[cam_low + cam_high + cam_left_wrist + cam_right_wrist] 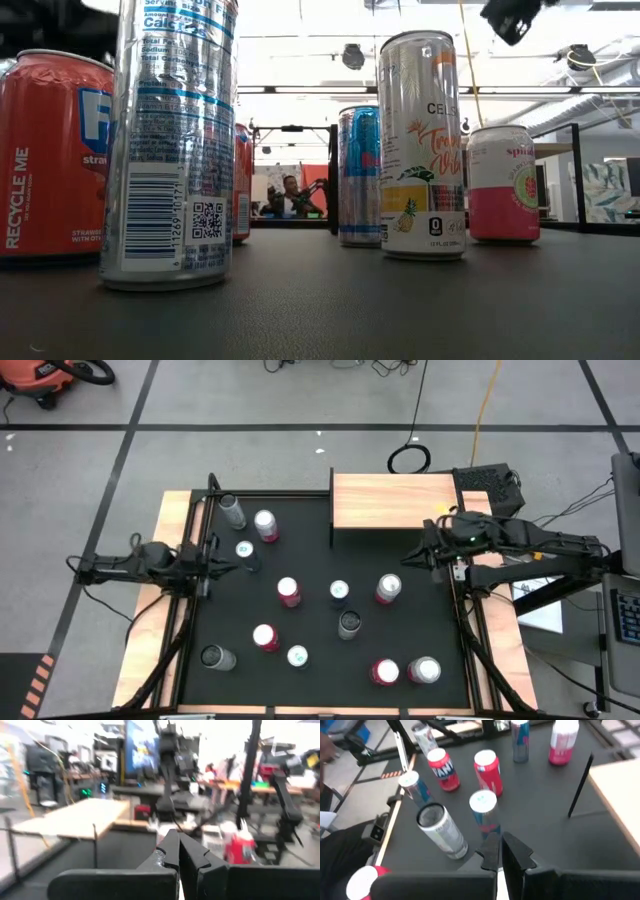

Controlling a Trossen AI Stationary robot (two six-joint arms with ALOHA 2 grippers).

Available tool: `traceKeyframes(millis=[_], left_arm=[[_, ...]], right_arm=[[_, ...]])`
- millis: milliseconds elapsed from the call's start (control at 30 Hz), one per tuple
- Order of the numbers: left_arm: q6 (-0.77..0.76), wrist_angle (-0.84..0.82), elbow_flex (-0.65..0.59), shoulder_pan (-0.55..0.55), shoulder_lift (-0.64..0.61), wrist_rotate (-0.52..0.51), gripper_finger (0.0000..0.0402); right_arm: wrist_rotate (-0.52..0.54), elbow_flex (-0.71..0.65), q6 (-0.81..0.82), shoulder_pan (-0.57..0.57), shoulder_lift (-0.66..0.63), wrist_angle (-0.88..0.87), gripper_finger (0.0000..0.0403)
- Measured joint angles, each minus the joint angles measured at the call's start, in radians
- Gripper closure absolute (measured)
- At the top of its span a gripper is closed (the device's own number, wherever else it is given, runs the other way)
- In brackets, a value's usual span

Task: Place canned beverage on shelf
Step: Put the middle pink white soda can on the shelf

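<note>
The left gripper (232, 567) is seen at the left edge of the black tabletop (310, 630), its dark fingers (172, 851) pressed together on nothing. A slim blue-and-white can (245, 552) stands just ahead of its tip, and a grey can (232, 510) and a pink-sided can (266, 525) are set a little beyond that, toward the far edge. Loose cans (red, silver and blue ones) are scattered between the two grippers, among them a red can (288, 591) and a dark-blue can (339, 593). The small light-wood shelf on its black metal frame (392, 503) is placed at the table's far edge, just beside the right gripper (410, 556) on its far side, with no can on it. The right gripper is likewise closed and empty, held above the table's right part; a white-topped can (389, 588) is found near its tip.
</note>
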Motion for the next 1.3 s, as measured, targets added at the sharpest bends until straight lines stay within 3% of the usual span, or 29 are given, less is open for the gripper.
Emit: traceKeyframes(millis=[267,367,467,667,867,1167,1300], left_arm=[[0.08,0.003,0.253,0.0,0.127,-0.001,0.0402],[0.078,0.003,0.337,0.0,0.198,0.06,0.0402],[0.075,-0.014,0.428,0.0,0.294,0.111,0.0402],[0.05,-0.132,0.571,-0.003,0.515,0.109,0.0402],[0.049,-0.192,0.606,-0.033,0.655,0.112,0.0402],[-0.054,-0.165,0.608,-0.092,0.745,0.099,0.0402],[-0.048,-0.123,0.607,-0.135,0.785,0.099,0.0402]], right_arm=[[0.073,-0.093,0.075,0.001,0.002,0.01,0.0403],[0.114,-0.124,0.094,0.009,0.001,0.014,0.0403],[0.13,-0.161,0.105,0.025,0.001,0.046,0.0403],[0.131,-0.212,0.133,0.067,0.001,0.116,0.0403],[0.161,-0.244,0.205,0.151,0.002,0.123,0.0403],[0.331,-0.244,0.262,0.324,0.026,0.165,0.0403],[0.339,-0.244,0.245,0.379,0.086,0.196,0.0403]])
